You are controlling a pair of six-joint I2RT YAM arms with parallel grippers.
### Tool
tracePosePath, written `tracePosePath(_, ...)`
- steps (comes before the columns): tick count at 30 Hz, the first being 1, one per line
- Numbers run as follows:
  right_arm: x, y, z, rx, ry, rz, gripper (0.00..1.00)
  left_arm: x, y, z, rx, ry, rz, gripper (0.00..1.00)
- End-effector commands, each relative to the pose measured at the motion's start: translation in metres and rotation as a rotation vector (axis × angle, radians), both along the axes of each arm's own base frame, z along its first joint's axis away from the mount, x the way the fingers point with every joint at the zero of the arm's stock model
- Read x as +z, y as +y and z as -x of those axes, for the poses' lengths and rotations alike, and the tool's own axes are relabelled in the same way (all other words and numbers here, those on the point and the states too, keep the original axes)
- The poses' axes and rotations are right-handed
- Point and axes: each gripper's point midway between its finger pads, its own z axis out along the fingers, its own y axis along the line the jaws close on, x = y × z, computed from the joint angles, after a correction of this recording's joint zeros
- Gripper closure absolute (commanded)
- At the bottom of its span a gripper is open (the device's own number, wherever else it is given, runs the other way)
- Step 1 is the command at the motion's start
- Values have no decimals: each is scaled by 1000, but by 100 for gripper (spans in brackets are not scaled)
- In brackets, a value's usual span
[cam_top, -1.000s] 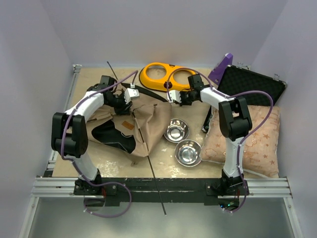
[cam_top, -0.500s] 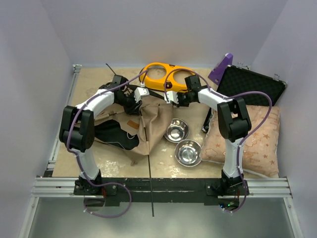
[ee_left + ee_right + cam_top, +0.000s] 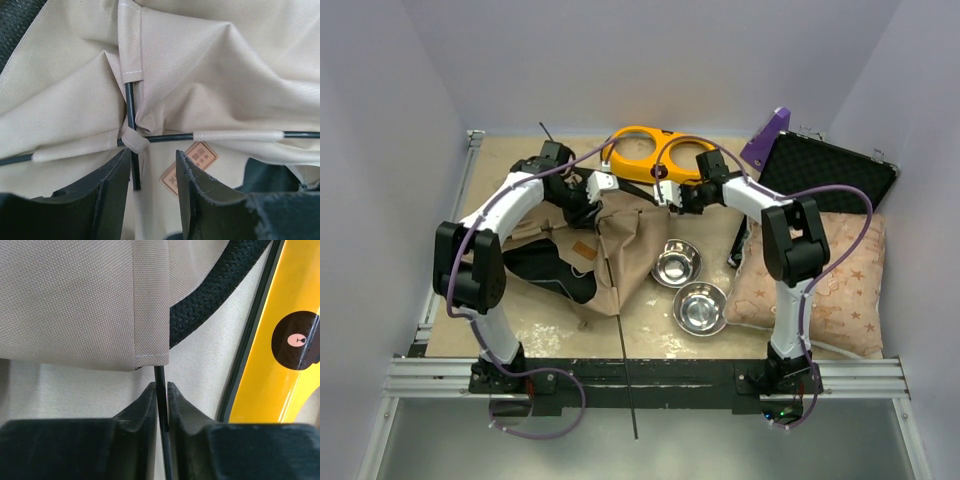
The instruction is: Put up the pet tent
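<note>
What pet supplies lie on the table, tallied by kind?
Pet tent: 1
Yellow double-bowl feeder: 1
Steel bowls: 2
Star-patterned cushion: 1
Total: 5

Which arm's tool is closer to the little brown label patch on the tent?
Left. The left tool hovers right over the small brown label patch; the right tool is at the beige fabric tent's edge, pinching a thin black pole beside the yellow feeder.
</note>
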Motion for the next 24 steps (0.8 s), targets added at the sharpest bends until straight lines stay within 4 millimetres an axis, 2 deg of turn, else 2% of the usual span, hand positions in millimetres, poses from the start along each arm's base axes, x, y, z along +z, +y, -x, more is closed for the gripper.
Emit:
tracePosePath(1,56,13,-5,-6,-50,-102,72,35,16,-6,5,-67,1,53)
tracePosePath(5,73,5,-12,-72,-59,-129,48,56,34,-14,42,-103,-5,50)
tracePosePath(7,82,-3,-19,-129,-54,-146,40,59,43,-13,45,-122,-33,49)
tracePosePath(11,106,-19,-25,-293,21,-229,31,56,56,-7,62,-103,-54,49)
tracePosePath(15,109,-17,-5,-383,153,-279,24,50,73,-9,88,-107,-79,51)
tracePosePath(18,107,-7,7,-457,236,-321,24,54,66,-12,72,-125,-57,52)
tracePosePath(24,98,6,18,-665,454,-454,23,38,25,-10,6,-88,-31,56)
